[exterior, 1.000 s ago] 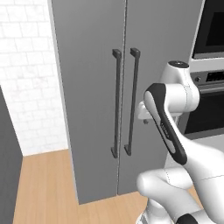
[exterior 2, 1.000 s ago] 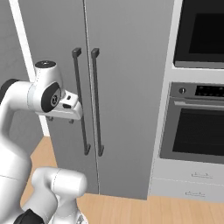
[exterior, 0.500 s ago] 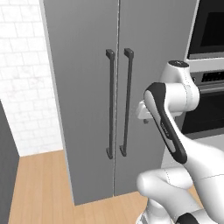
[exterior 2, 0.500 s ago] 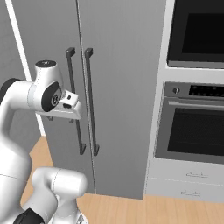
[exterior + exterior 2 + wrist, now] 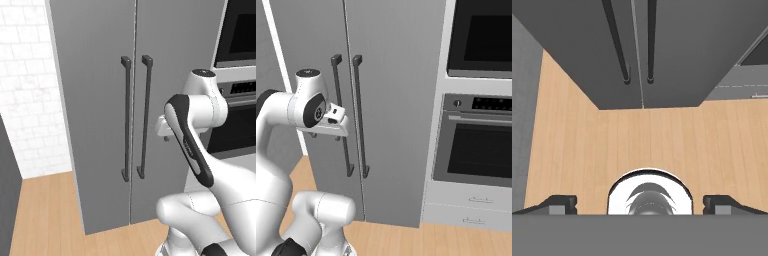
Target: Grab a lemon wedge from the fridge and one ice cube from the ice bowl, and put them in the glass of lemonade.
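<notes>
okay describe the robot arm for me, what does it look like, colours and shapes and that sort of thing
The arm is glossy white, built of rounded, tube-like segments, with a long black stripe along one link and dark rings and caps at the joints. A round dark disc marks the joint facing the right base camera. The gripper ends in two small dark, blocky finger tips. No loose cables or lettering can be made out.

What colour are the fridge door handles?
Dark grey, nearly black; the handles show best in the left base view.
</notes>
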Available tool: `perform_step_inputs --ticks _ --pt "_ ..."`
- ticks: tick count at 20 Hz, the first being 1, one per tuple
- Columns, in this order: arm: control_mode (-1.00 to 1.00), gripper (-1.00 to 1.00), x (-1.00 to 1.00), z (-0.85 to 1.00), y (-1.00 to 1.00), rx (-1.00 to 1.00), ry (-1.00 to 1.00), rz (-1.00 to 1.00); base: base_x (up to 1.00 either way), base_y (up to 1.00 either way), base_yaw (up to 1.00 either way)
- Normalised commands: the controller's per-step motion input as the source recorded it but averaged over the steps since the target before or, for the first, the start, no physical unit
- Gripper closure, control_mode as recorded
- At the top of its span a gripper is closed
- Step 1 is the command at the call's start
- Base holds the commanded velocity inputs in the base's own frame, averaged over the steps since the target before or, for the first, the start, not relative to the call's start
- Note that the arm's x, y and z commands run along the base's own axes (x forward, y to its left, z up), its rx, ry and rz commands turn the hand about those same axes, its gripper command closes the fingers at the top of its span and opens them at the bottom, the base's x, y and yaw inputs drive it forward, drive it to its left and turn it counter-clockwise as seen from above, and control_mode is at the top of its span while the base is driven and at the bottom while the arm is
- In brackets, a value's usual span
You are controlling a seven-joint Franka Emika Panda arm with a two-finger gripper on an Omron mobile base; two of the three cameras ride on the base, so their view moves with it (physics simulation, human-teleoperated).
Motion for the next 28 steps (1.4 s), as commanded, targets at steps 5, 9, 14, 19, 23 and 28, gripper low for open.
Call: perform_step_inputs --ticks 5,9,14,19,23,28 --pt "1.0 -1.0 0.0 0.0 0.0 0.0 0.0 0.0 0.0 0.0 0.0" --pt "-1.0 -1.0 0.0 0.0 0.0 0.0 -0.02 0.0 0.0 0.0 0.0" --pt "-1.0 -1.0 -0.14 0.57 0.0 -0.01 -0.35 0.05 0.0 0.0 0.0" --pt "-1.0 -1.0 0.03 0.77 0.0 -0.06 -0.48 0.1 0.0 0.0 0.0" --pt "-1.0 -1.0 0.24 0.63 0.0 -0.11 -0.46 0.03 0.0 0.0 0.0" --pt "-1.0 -1.0 0.87 0.45 0.0 -0.01 -0.13 0.0 0.0 0.0 0.0"
